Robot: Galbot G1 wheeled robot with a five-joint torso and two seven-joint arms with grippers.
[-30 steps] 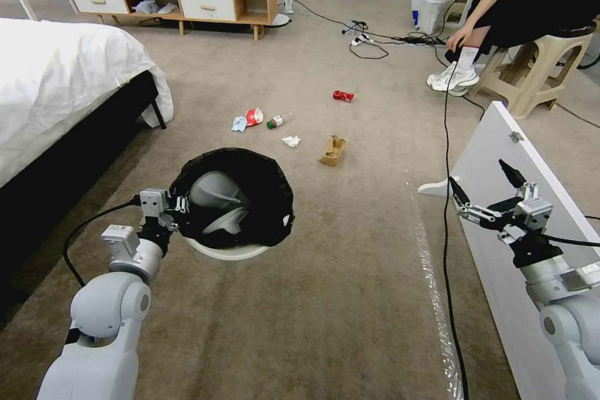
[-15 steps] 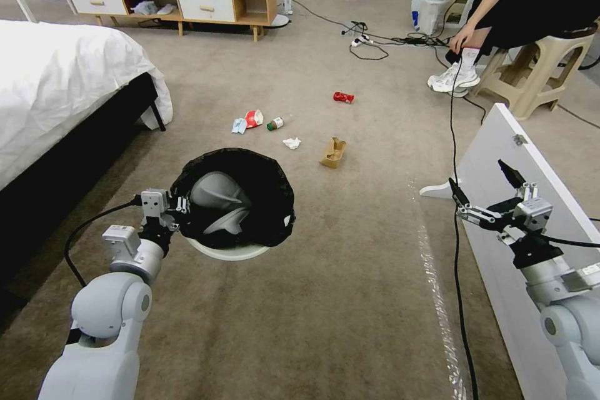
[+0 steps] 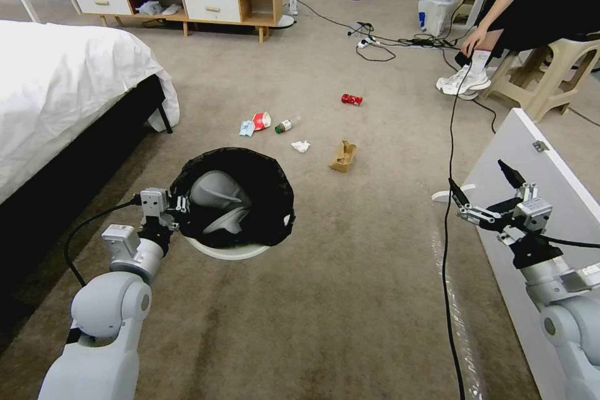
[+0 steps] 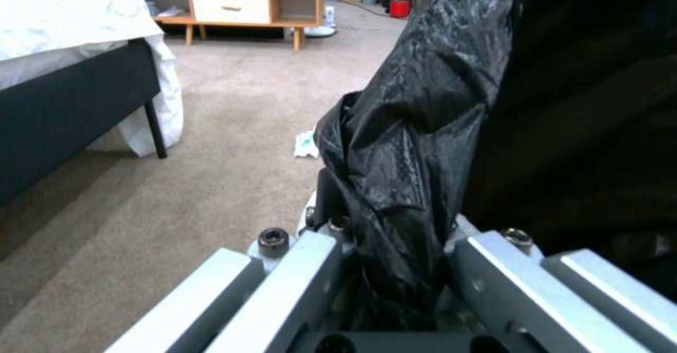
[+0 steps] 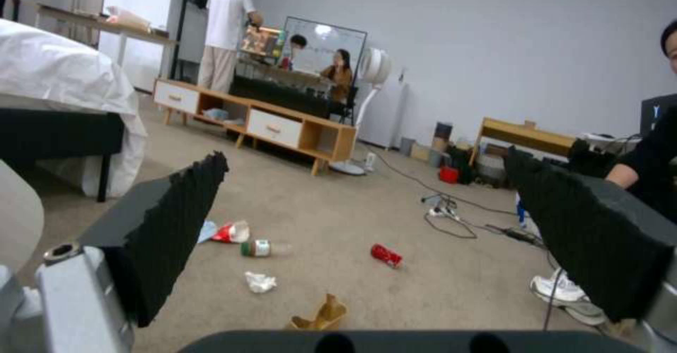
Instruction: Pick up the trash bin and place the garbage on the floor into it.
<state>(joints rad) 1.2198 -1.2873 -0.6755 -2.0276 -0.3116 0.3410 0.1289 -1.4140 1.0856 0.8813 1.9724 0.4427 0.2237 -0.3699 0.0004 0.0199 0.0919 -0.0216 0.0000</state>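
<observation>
Already the left gripper [image 3: 180,205] pinches the black-bagged rim of the trash bin [image 3: 232,200], carrying it mouth-up; beyond it lies the garbage [image 3: 300,137], while the right gripper [image 3: 484,190] hangs spread, ready to pick

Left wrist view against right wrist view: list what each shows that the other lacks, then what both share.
Left wrist alone: the left gripper clamped on the trash bin and its black liner. Right wrist alone: the open right gripper, the green-capped bottle, crumpled tissue, brown paper bag and red wrapper. Both: the bed, the wooden cabinet, carpet.
</observation>
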